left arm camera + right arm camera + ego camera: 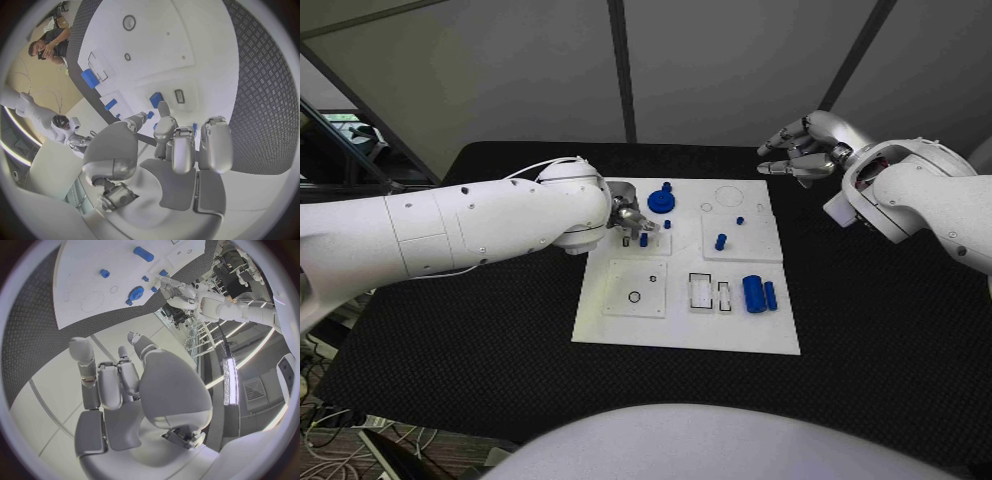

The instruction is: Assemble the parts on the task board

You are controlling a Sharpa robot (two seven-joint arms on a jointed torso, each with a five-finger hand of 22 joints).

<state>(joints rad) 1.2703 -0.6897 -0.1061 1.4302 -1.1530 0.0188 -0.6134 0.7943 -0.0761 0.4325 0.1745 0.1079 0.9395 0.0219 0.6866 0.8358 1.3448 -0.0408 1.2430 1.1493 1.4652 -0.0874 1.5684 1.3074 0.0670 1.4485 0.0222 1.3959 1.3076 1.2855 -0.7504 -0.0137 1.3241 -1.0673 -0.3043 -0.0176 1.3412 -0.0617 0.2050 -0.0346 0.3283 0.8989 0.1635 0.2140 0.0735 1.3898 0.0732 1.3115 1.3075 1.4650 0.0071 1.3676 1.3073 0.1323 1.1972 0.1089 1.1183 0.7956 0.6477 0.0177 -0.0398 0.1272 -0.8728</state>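
The left robot hand (pixel 630 218) is low over the far left part of the white task board (pixel 682 335). Its fingers (pixel 173 150) are curled in close together. Small blue pegs (pixel 645 239) stand on the board right by its fingertips, but I cannot tell if it is holding one of them or only touching.

The right robot hand (pixel 800 150) is up in the air past the far right corner of the board, well apart from all the parts. Its fingers (pixel 109 385) are bent in loosely and there is nothing in them.

The task board lies in the middle of the black tabletop (pixel 891 330). A round blue knob piece (pixel 661 201) sits near the far edge of the board, just beside the left robot hand. A short blue peg (pixel 720 241) stands upright near the middle of the board, and a tiny blue one (pixel 740 218) is a little farther back. Two blue rollers (pixel 759 294) lie side by side near the right edge, next to two narrow slots (pixel 710 293). A small black ring (pixel 635 296) lies on the left square plate nearer the robot.
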